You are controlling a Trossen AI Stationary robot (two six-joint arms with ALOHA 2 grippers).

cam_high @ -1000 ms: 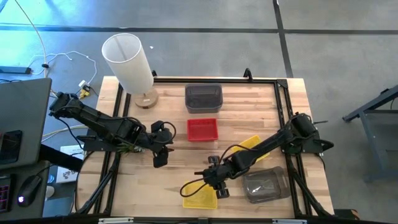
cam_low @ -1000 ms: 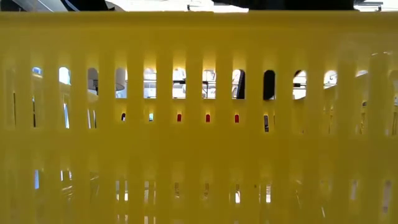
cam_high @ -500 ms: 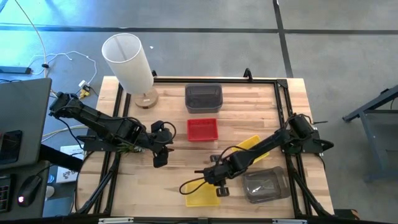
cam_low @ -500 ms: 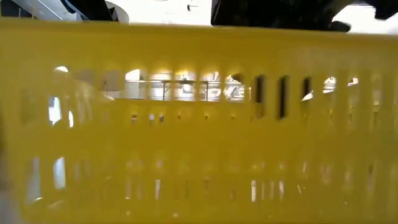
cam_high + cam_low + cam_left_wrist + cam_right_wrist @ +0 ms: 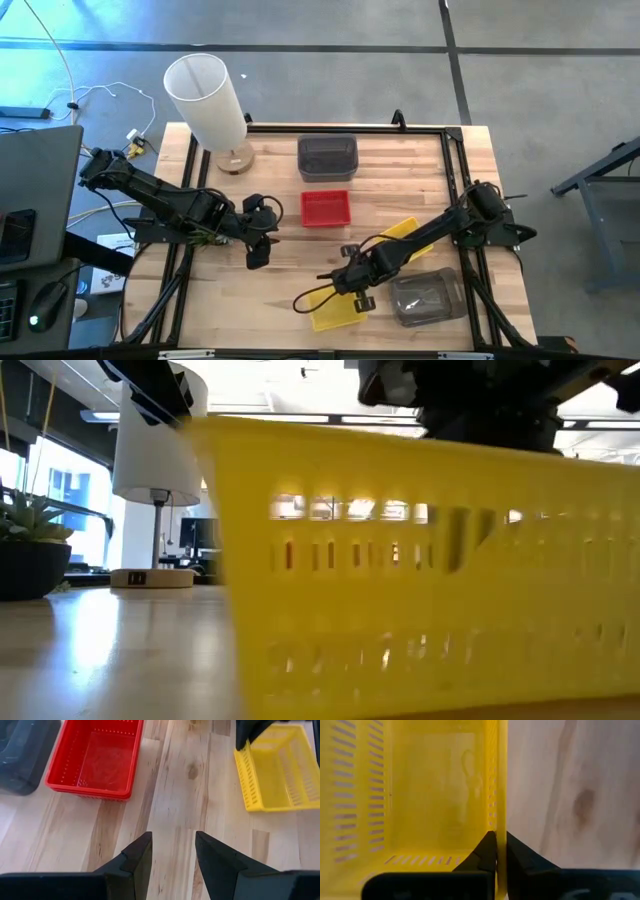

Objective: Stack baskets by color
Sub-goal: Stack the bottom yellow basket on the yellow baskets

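Yellow basket (image 5: 335,312): near front edge of table (image 5: 280,300); one wall pinched between fingers of right hand (image 5: 501,852). Shallow, rectangular, slotted sides. Left hand (image 5: 172,852): apart, idle, holding nothing.

No legible text, label, brand, number or sign in any view. Baskets, table, lamp and arms carry no readable marking.
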